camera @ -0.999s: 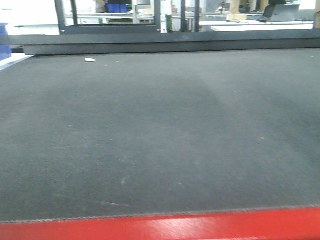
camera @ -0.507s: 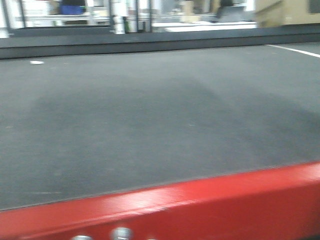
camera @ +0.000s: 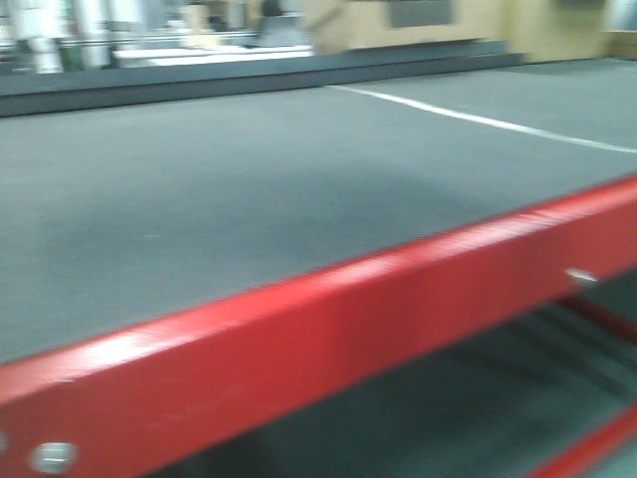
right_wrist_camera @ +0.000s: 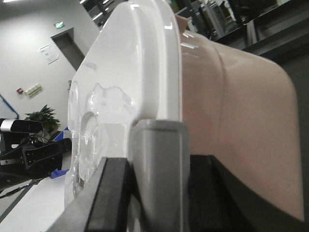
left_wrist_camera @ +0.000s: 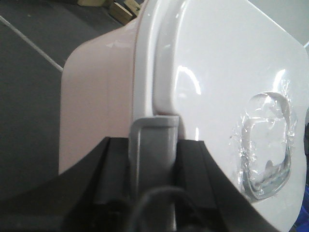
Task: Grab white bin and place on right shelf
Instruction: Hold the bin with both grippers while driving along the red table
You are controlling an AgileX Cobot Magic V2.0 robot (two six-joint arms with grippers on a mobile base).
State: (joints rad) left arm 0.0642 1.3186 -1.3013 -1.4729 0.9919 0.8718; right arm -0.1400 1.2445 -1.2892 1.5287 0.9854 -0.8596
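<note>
White bin [left_wrist_camera: 96, 92] is in hand at both ends. Left gripper [left_wrist_camera: 153, 126]: one grey finger [left_wrist_camera: 154, 145] lies flat against the rim of the bin's lid [left_wrist_camera: 217, 58]. The right gripper [right_wrist_camera: 157, 133] sits likewise at the opposite rim. Whether either pair of jaws pinches the rim or merely presses on it cannot be told. The bin does not appear in the front view, which shows a rack with a red front rail [camera: 328, 329] and a dark grey deck [camera: 199, 199].

Judged step: carry, turning toward the right shelf, which cannot yet be identified. The next move calls for steady inward pressure and level arms until that shelf faces the robot.

Against two seconds ago, the rail has gone from level to slanting, and a white line [camera: 478, 119] has entered the view.
</note>
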